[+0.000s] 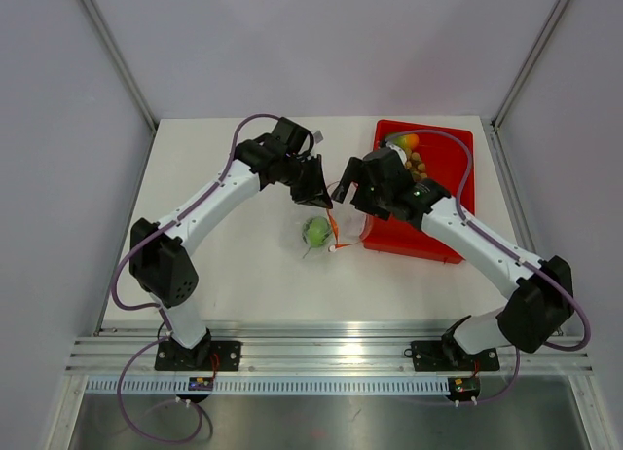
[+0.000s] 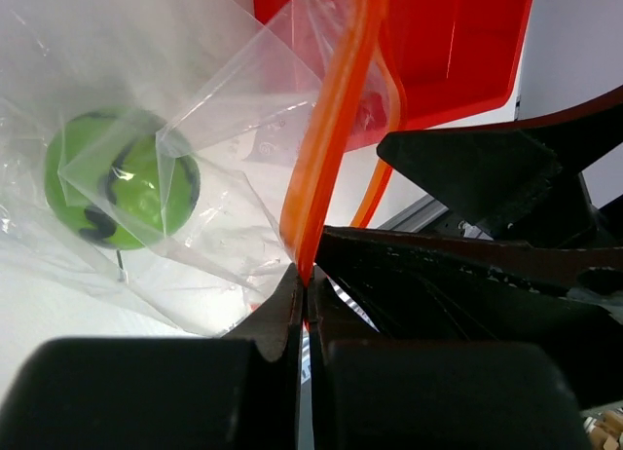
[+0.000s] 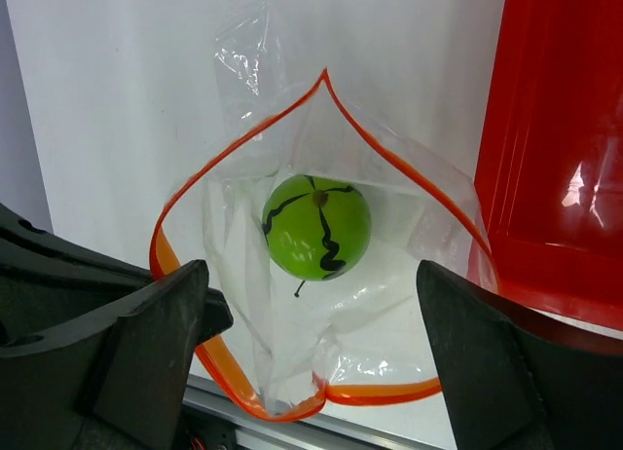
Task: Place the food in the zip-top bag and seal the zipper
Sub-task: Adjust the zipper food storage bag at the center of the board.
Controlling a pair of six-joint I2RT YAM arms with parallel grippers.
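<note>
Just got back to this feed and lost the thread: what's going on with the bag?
The left gripper is shut on the zipper strip, holding the zip-top bag with its mouth open. The round green fruit is already inside. The right gripper hangs open over the mouth, holding nothing. The mango and the bunch of tan balls lie in the red tray, not yet bagged.

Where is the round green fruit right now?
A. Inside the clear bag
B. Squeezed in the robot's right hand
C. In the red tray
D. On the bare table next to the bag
A: the right wrist view looks down through the open mouth of the clear bag, and the round green fruit lies inside it.
</note>
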